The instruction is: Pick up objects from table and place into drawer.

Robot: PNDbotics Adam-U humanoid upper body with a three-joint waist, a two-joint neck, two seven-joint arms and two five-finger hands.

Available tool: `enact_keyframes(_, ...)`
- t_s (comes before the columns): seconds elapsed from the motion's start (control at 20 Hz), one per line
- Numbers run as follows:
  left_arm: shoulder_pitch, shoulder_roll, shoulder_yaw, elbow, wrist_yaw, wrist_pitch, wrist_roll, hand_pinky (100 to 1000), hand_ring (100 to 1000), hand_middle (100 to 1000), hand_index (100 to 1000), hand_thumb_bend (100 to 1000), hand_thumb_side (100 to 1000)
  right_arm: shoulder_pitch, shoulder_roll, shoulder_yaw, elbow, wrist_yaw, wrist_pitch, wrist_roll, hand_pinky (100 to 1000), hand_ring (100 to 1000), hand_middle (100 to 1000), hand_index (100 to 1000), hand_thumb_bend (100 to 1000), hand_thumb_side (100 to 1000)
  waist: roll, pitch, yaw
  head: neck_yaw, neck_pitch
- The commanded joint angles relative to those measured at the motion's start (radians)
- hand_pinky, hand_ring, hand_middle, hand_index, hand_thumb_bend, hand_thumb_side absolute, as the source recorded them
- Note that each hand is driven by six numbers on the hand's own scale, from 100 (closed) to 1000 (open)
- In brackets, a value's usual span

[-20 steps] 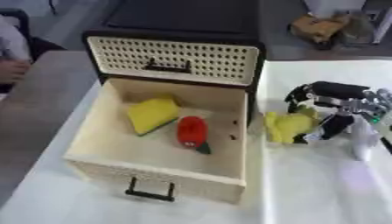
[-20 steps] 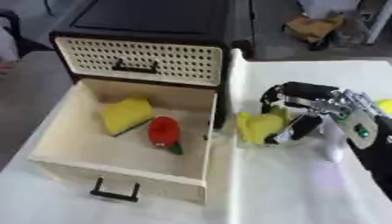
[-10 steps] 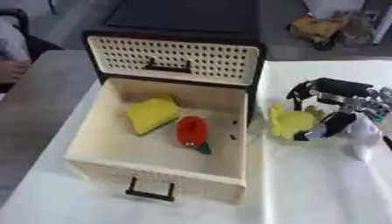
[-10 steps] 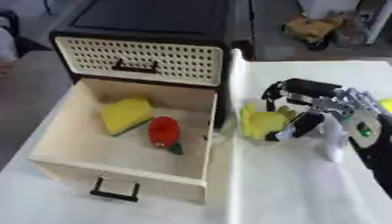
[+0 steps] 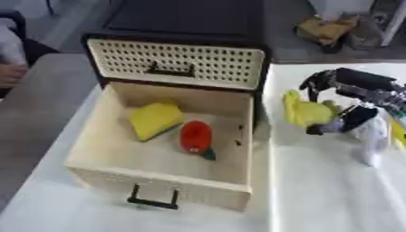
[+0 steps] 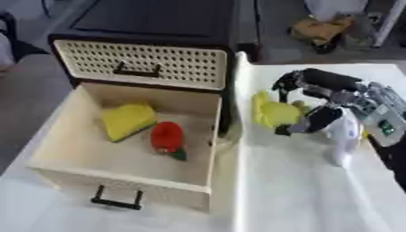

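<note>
The cream drawer [image 5: 95, 168] stands pulled open in front of its black cabinet [image 5: 182, 27]. A yellow wedge-shaped object [image 5: 153, 118] and a red fruit-like object with a green tip [image 5: 195, 137] lie inside it. To the right of the drawer, my right hand [image 6: 317, 102] has its fingers and thumb curled round a yellow soft object [image 6: 273, 112], held slightly above the white table. A white object [image 6: 343, 136] lies just under and behind the hand. My left hand shows in no view.
The drawer's right wall [image 5: 255, 136] rises between the held object and the drawer's inside. A yellow-brown object [image 5: 329, 28] sits on the floor beyond the table. A person's hand [image 5: 11, 72] rests at the far left edge.
My right hand has lifted the yellow soft object off the table and carried it slightly up. The drawer's contents have stayed put.
</note>
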Motion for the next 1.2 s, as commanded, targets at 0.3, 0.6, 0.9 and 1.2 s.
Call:
enact_keyframes(0.3,0.003,0.037,0.015,-0.013,0.009,-0.002,0.010,940,888,809,1000,240,983,0.017,-0.120,-0.028,-0.190,-0.175,-0.104,0.099,731,792,452,475,552,510,-0.005,-0.036,-0.012,0.004,-0.012)
enact_keyframes(0.6,0.005,0.060,0.016,-0.013,0.027,0.003,0.018,939,890,812,1000,248,979,0.007,-0.144,0.000,-0.377,-0.325,0.037,0.141,725,792,457,481,551,530,-0.012,-0.059,-0.021,0.003,-0.006)
enact_keyframes(0.9,0.007,0.080,0.014,-0.013,0.056,0.009,0.015,939,906,814,1000,253,976,-0.058,-0.087,0.033,-0.453,-0.430,0.166,0.204,727,795,458,479,575,535,-0.017,-0.079,-0.017,-0.005,-0.003)
enact_keyframes(1.2,0.003,0.079,0.012,-0.013,0.070,0.023,0.006,939,911,813,1000,252,978,-0.144,0.020,0.059,-0.407,-0.461,0.240,0.280,731,802,458,476,617,519,-0.019,-0.082,-0.004,-0.015,0.006)
